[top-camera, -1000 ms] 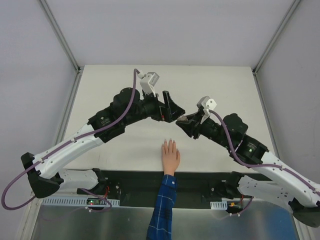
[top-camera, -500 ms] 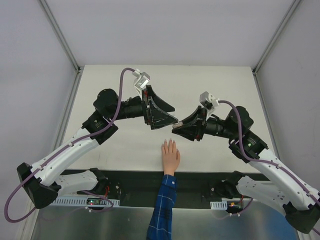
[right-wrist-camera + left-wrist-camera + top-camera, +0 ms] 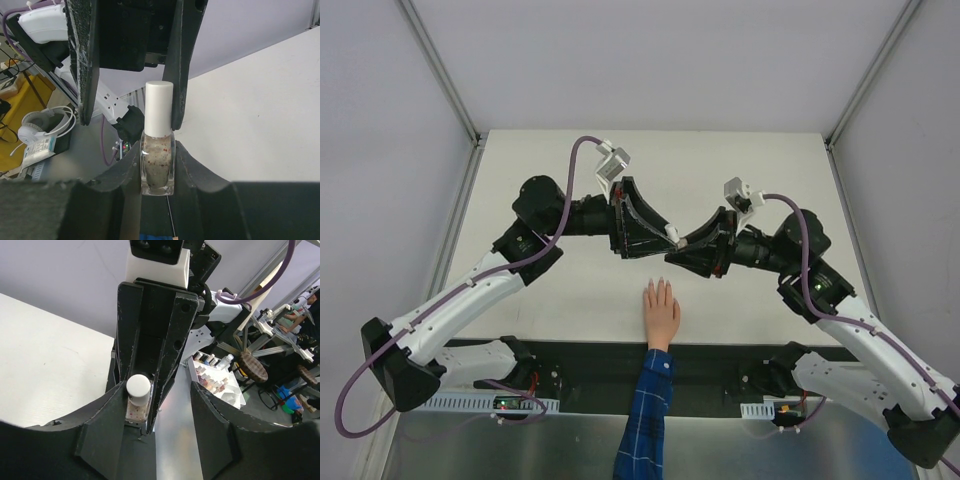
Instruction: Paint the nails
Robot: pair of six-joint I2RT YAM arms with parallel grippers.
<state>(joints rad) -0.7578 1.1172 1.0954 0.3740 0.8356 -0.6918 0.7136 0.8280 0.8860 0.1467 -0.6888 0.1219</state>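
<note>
A flesh-coloured mannequin hand (image 3: 661, 310) with a blue plaid sleeve (image 3: 646, 420) lies palm down at the table's near edge. The nails (image 3: 659, 284) are tiny pale specks at its fingertips. Above and beyond them the two grippers meet tip to tip. My right gripper (image 3: 684, 244) (image 3: 158, 152) is shut on a small glass polish bottle (image 3: 158, 167) with a white cap (image 3: 159, 107). My left gripper (image 3: 667, 236) (image 3: 157, 390) is open and straddles that cap (image 3: 138, 386). One of its fingers (image 3: 180, 60) touches the cap, the other (image 3: 82, 60) stands apart.
The white table (image 3: 560, 170) stretches away behind the arms. A dark base strip (image 3: 620, 365) runs along the near edge under the sleeve. In the left wrist view a tray of small bottles (image 3: 214, 375) sits off the table.
The left gripper has turned towards the right one and its jaws have narrowed around the bottle's cap. The right gripper has lifted and tilted the bottle towards it. The hand has not moved.
</note>
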